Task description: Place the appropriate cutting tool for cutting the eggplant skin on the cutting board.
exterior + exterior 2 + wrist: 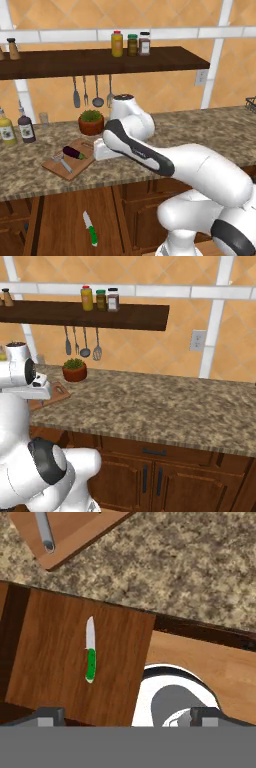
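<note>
Gripper (pixel 125 717) spread above drawer knife (pixel 90 650); left base view adds eggplant (pixel 74 152) beside peeler (pixel 63 163) on board (pixel 60 169).

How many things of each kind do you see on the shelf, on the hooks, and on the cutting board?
Shelf jars and bottles: 5, among them the yellow bottle
Hanging utensils: 4, among them the ladle
On the cutting board: 2, the eggplant and the peeler
Total: 11

Orange tiled wall (pixel 150 356), dark wooden shelf (pixel 100 61), speckled granite counter (pixel 150 401), brown cabinets (pixel 150 476)
</note>
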{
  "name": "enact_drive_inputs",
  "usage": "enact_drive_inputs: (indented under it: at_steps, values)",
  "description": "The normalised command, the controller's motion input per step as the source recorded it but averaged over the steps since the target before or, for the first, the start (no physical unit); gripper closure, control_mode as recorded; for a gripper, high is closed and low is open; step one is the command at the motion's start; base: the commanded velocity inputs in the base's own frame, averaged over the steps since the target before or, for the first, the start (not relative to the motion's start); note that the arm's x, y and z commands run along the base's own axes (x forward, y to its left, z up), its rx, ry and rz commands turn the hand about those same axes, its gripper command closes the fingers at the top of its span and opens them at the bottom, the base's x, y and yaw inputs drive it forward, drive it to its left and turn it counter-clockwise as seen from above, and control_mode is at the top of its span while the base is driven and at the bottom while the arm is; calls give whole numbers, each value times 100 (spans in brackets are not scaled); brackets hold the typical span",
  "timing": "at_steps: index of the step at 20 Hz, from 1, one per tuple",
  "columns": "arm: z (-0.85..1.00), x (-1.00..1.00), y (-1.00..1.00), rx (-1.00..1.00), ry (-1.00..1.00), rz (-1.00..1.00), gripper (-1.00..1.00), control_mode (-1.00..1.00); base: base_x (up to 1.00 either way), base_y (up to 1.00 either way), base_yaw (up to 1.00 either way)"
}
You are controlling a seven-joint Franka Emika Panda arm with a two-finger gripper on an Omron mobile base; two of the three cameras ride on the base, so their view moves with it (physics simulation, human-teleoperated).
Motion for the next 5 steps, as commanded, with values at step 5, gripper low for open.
enact_drive_inputs:
  at_steps: [5]
  values:
    - [29,-100,-98,1,-13,-11,-100,-100,0,0,0]
